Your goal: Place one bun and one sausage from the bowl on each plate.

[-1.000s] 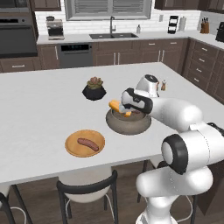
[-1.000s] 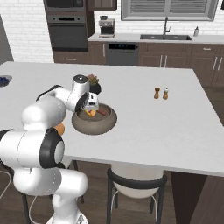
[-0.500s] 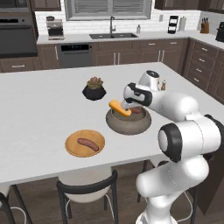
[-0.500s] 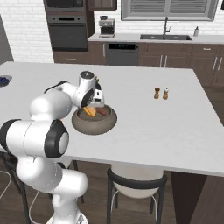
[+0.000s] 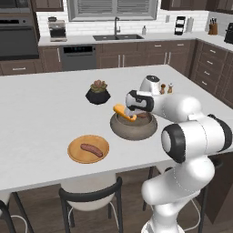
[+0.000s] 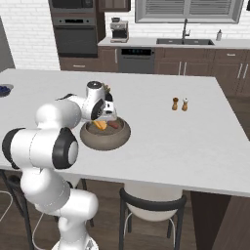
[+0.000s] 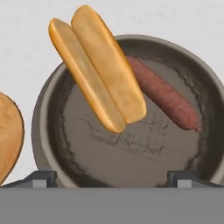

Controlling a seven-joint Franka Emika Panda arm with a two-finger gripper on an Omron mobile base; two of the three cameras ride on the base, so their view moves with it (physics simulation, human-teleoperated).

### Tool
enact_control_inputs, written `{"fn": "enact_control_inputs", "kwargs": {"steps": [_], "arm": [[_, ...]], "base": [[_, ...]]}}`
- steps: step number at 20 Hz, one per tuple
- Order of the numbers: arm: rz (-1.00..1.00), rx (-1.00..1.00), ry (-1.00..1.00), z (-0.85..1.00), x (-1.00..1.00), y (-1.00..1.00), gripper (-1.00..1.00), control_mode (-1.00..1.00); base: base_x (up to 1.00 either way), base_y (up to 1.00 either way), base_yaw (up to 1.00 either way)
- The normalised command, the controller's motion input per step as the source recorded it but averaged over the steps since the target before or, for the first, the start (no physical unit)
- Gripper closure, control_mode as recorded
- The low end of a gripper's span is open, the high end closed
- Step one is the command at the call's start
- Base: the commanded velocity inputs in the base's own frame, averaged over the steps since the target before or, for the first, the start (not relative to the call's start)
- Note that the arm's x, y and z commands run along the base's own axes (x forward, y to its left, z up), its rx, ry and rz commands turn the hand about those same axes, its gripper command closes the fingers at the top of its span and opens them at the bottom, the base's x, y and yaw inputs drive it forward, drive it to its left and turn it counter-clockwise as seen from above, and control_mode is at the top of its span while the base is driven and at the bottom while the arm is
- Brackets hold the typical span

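The wide grey-brown bowl (image 5: 133,126) (image 6: 105,134) (image 7: 43,127) stands on the island. Inside it, a hot-dog bun (image 5: 124,112) (image 6: 100,125) (image 7: 98,65) leans tilted over the left rim. A brown sausage (image 7: 162,92) (image 6: 113,124) lies on the bowl's floor beside the bun. My gripper (image 5: 132,113) (image 6: 104,121) (image 7: 113,178) hangs just above the bowl, open, fingertips (image 7: 41,177) far apart and the bun ahead of them, not between them. The orange-brown wooden plate (image 5: 75,152) (image 7: 6,135) lies front left of the bowl and carries a sausage (image 5: 91,149). The pale grey-rimmed plate is out of view.
A dark pot with a plant (image 5: 98,92) stands behind the bowl to the left. Two small shakers (image 5: 166,88) (image 6: 179,104) stand further right. The small bowl of blue berries (image 6: 4,90) sits at the island's far left edge. Stools stand along the near edge.
The arm's elbow has swung out and the forearm has turned, while the hand has stayed over the bowl. The bun stays at the left rim.
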Motion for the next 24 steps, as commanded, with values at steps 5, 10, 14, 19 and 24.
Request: {"fn": "enact_control_inputs", "kwargs": {"steps": [5, 10, 14, 19, 24], "arm": [[0.0, -0.04, 0.05, -0.16, 0.04, 0.02, -1.0, -1.0], [0.0, 0.0, 0.0, -0.01, 0.28, 0.0, -1.0, -1.0], [0.0, -0.01, 0.03, -0.32, 0.08, 0.0, -1.0, -1.0], [0.0, 0.0, 0.0, -0.07, 0.28, 0.0, -1.0, -1.0], [0.0, 0.0, 0.0, -0.06, 0.21, 0.0, -1.0, -1.0]], "base": [[0.0, 0.0, 0.0], [0.0, 0.0, 0.0], [0.0, 0.0, 0.0], [0.0, 0.0, 0.0], [0.0, 0.0, 0.0]]}}
